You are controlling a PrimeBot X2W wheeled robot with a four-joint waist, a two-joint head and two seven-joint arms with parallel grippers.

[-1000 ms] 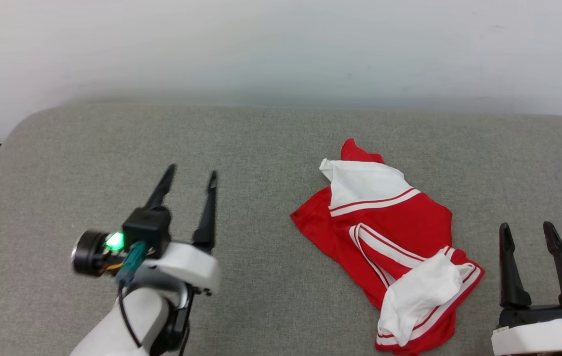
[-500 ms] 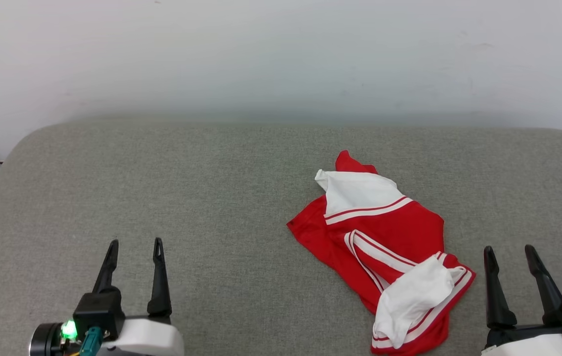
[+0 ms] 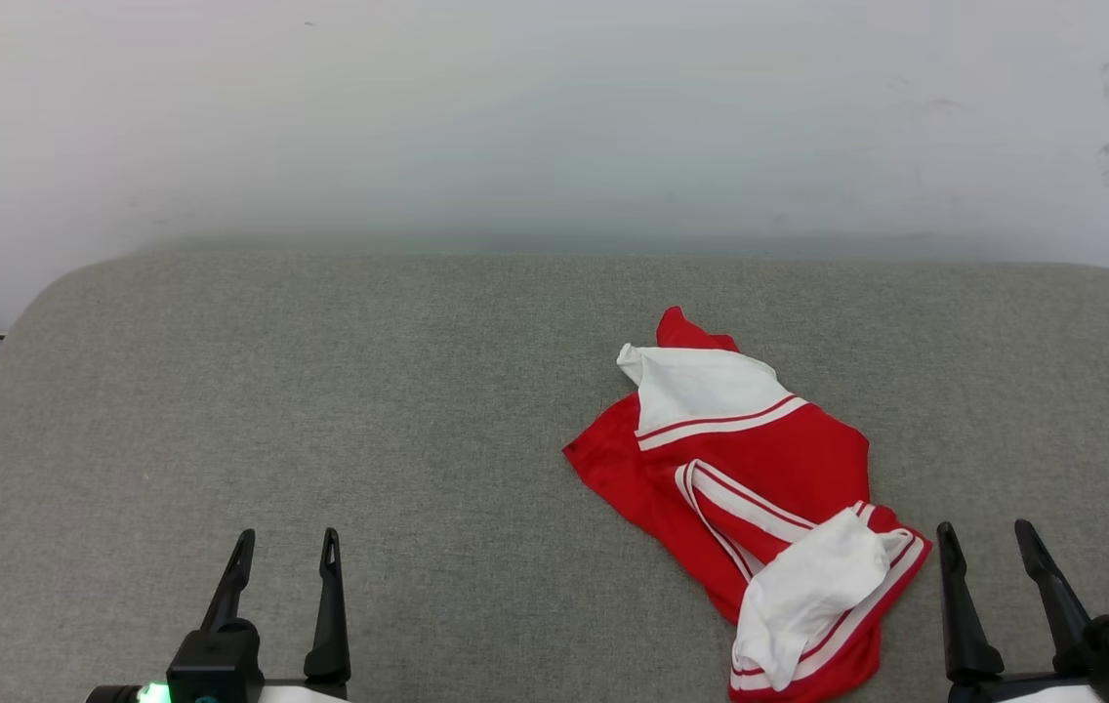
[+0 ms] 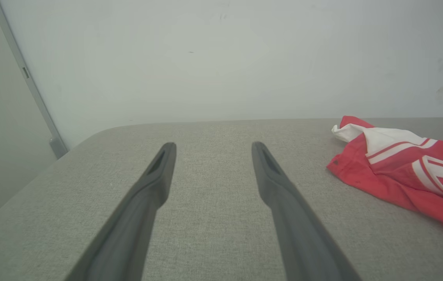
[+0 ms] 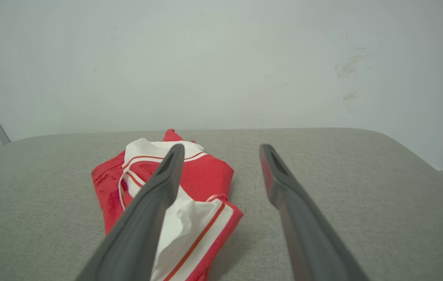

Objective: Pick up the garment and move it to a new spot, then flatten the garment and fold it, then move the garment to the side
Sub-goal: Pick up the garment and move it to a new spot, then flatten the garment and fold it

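Two grippers sit low in the head view, both empty: the left gripper (image 3: 288,537) at the lower left and the right gripper (image 3: 985,529) at the lower right. Each has its dark fingers spread wide and pointing up the picture. I see the garment (image 3: 759,478) lying crumpled on the grey padded surface (image 3: 320,391), right of centre. It is red, with white sleeves and red-white striped trim, one sleeve bunched at its near end and the other at its far end. Its near end lies just beside the right gripper without touching it, and well apart from the left gripper. A pale wall (image 3: 515,117) rises behind the surface. In the left wrist view I look along two fingers (image 4: 143,195) standing wide apart with nothing between them but grey cloth. The garment lies off at the right edge, clear of both, and a grey strip (image 4: 30,86) runs down the wall at the left. In the right wrist view the jaws are likewise fully parted and hold nothing. One finger crosses in front of the garment, which lies on the surface beyond it, left of the open gap. Dark scuff marks (image 5: 348,68) show on the wall at the upper right.
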